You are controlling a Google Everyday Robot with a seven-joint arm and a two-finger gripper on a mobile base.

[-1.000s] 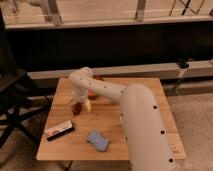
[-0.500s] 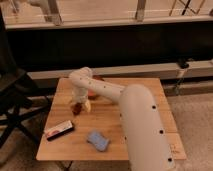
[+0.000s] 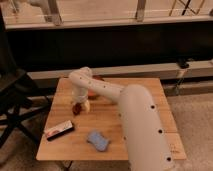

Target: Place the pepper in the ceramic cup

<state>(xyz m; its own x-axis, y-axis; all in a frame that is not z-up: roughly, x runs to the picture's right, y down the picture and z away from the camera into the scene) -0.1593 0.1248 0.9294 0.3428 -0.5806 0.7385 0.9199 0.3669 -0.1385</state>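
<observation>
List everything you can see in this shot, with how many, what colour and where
Small dark red chili-shaped pepper: one, dark red, left-centre of the table, under the gripper.
Wide orange-red bowl: one, orange-red, far side of the table, mostly hidden behind the arm.
Flat red-and-white rectangular box: one, near-left part of the table.
Blue sponge-like pad: one, blue, near edge, centre.
Square wooden table: one, light brown, centre.
Black chair: one, left of the table.
White robot arm: one, reaching from lower right.
Gripper: one, low over the pepper.
</observation>
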